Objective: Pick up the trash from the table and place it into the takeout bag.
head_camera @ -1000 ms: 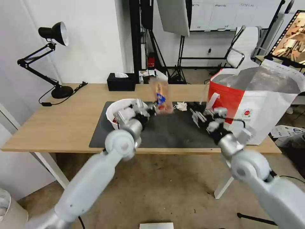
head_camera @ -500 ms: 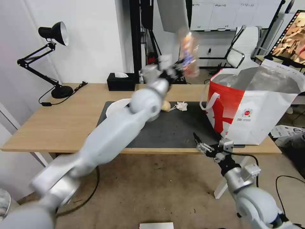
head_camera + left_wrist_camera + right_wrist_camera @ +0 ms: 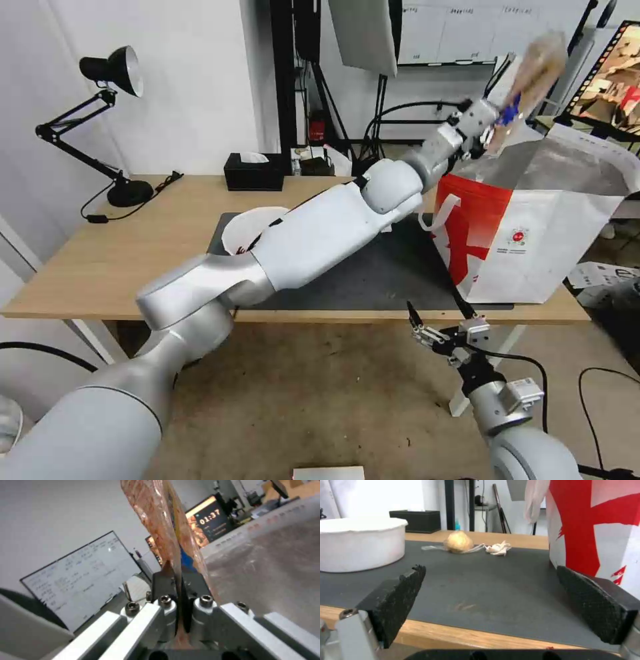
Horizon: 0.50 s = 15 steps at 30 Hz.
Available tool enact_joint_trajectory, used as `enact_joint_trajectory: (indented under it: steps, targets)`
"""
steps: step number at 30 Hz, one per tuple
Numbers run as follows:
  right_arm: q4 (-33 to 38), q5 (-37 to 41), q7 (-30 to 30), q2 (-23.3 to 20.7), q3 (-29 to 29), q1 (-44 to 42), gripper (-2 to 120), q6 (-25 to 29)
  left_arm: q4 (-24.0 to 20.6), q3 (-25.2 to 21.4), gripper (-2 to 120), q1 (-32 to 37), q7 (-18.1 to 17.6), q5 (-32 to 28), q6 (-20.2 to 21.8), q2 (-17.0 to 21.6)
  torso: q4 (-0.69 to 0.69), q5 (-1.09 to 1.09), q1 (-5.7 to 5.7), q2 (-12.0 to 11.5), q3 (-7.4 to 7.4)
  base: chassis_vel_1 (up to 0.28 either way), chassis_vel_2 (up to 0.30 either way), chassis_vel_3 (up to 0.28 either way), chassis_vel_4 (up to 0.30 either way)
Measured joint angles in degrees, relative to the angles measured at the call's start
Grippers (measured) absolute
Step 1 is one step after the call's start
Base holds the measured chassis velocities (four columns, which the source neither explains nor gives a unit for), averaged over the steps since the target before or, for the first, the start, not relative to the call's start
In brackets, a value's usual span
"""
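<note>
— What's on the table (image 3: 133, 253), from the left?
— A desk lamp (image 3: 110, 70), black tissue box (image 3: 254, 172), then the white bowl (image 3: 248, 227) behind the arm.
— And the wrapper?
— The left pincer (image 3: 497, 120) is clamped on the clear wrapper (image 3: 533, 73), above the takeout bag (image 3: 533, 220).
— The right pincer (image 3: 433, 330)?
— Low, spread wide, holding nothing; lump (image 3: 458, 542) and napkin (image 3: 499, 548) beyond.

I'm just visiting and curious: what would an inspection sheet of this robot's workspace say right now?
Surface: light-wood table with dark grey mat.
Job's things: clear plastic wrapper held above takeout bag; white bowl, beige lump and crumpled napkin on the mat.
Clutter: black tissue box, desk lamp.
Grippers: left gripper shut on the wrapper; right gripper open, near the table's front edge.
Cables: lamp cord on the table; black cable on the floor.
Surroundings: whiteboard, chair, screens.
</note>
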Motion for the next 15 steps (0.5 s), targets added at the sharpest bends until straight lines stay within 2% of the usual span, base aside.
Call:
enact_joint_trajectory:
  steps: [4,13,15]
  targets:
    - [-0.09,0.20,-0.03,-0.35,0.12,0.02,100,0.10,0.60,1.50,0,-0.46,1.78,1.42,-1.46,0.12,-0.01,0.00,0.00,0.00,0.00,0.000,0.000,0.000,0.000]
    - [0.26,0.72,-0.04,-0.78,1.15,-0.27,100,0.11,0.71,2.81,0,-0.60,2.19,1.05,-2.06,0.27,-0.01,0.00,0.00,0.00,0.00,0.000,0.000,0.000,0.000]
    - [0.59,0.83,-0.05,-0.75,1.86,-0.95,100,0.11,0.47,3.68,5,-0.64,2.13,0.37,-2.55,0.40,-0.01,0.00,0.00,0.00,0.00,0.000,0.000,0.000,0.000]
